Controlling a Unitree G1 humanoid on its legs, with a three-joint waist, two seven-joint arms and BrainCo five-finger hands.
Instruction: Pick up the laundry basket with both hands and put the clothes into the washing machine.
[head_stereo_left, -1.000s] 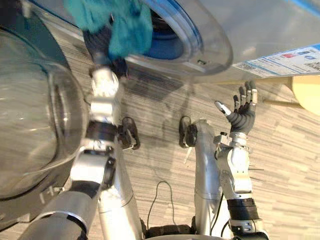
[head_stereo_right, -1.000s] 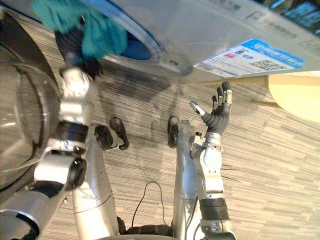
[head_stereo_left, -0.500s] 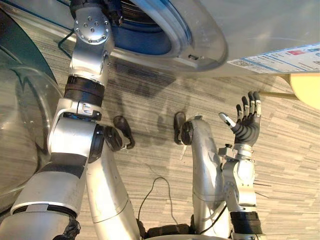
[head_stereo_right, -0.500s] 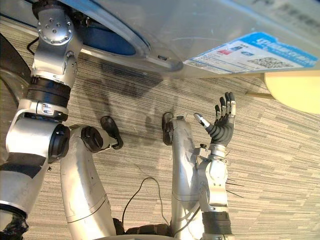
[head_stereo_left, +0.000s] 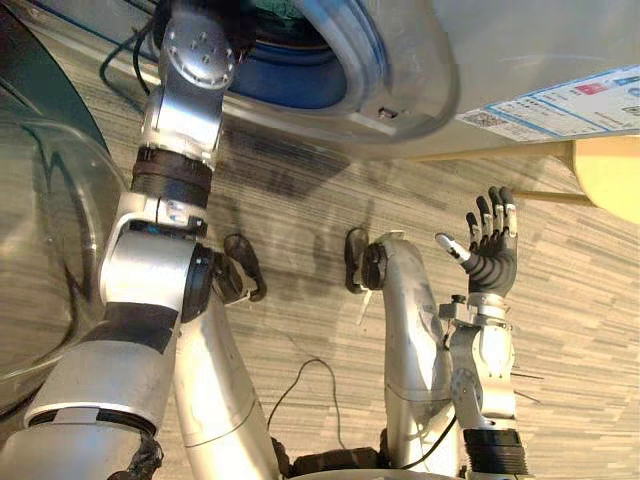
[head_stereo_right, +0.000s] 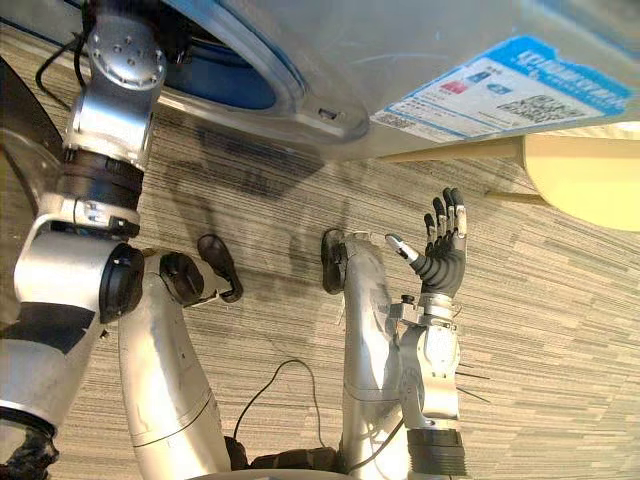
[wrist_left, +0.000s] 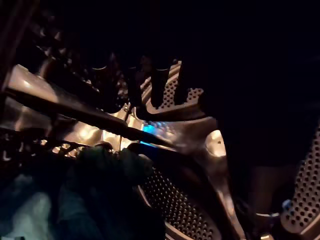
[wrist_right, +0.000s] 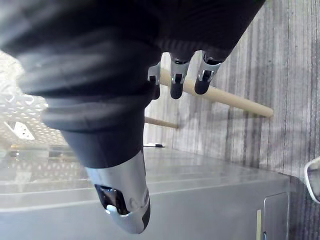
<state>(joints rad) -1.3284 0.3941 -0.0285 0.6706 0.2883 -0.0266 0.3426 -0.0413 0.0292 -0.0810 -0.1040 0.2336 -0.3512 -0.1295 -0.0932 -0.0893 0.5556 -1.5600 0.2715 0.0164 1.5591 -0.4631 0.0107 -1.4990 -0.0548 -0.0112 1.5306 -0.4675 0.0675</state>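
The clothes (wrist_left: 102, 167), a crumpled dark teal bundle, lie inside the washing machine's (head_stereo_left: 530, 40) perforated steel drum (wrist_left: 175, 212). The left arm goes in through the round opening. The left robot hand (wrist_left: 156, 87) is a dark shape near the bundle, and it is spread open. The right robot hand (head_stereo_left: 490, 265) is raised and empty, fingers straight, thumb apart, over the striped floor (head_stereo_left: 300, 200) before the machine. The glass door (head_stereo_left: 50, 250) stands open at the left.
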